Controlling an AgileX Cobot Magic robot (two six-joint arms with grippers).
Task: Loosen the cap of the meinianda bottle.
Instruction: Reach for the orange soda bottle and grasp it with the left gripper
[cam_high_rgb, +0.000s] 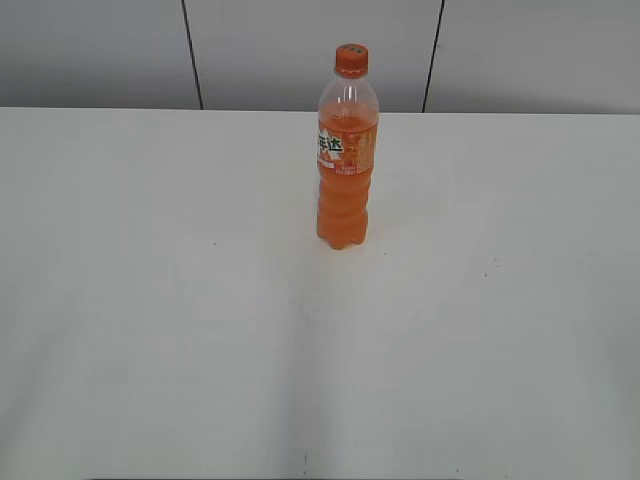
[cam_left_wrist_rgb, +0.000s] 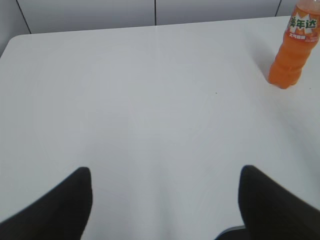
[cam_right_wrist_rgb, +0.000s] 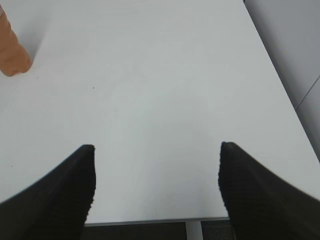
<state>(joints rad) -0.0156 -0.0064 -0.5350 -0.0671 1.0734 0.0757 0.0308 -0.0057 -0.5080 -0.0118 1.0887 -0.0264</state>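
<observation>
The meinianda bottle (cam_high_rgb: 346, 160) stands upright on the white table, past its middle, full of orange drink, with an orange-and-white label. Its orange cap (cam_high_rgb: 351, 60) sits on top. No arm shows in the exterior view. In the left wrist view the bottle (cam_left_wrist_rgb: 295, 47) is at the far upper right, its cap cut off by the frame; my left gripper (cam_left_wrist_rgb: 165, 172) is open over bare table, far from it. In the right wrist view only the bottle's base (cam_right_wrist_rgb: 11, 50) shows at the upper left; my right gripper (cam_right_wrist_rgb: 156, 150) is open above the table's near edge.
The white table (cam_high_rgb: 150, 300) stretches wide around the bottle. A grey panelled wall (cam_high_rgb: 300, 50) runs behind its far edge. The table's near edge (cam_right_wrist_rgb: 150, 220) and a leg show below the right gripper; its right edge runs along a grey wall (cam_right_wrist_rgb: 295, 45).
</observation>
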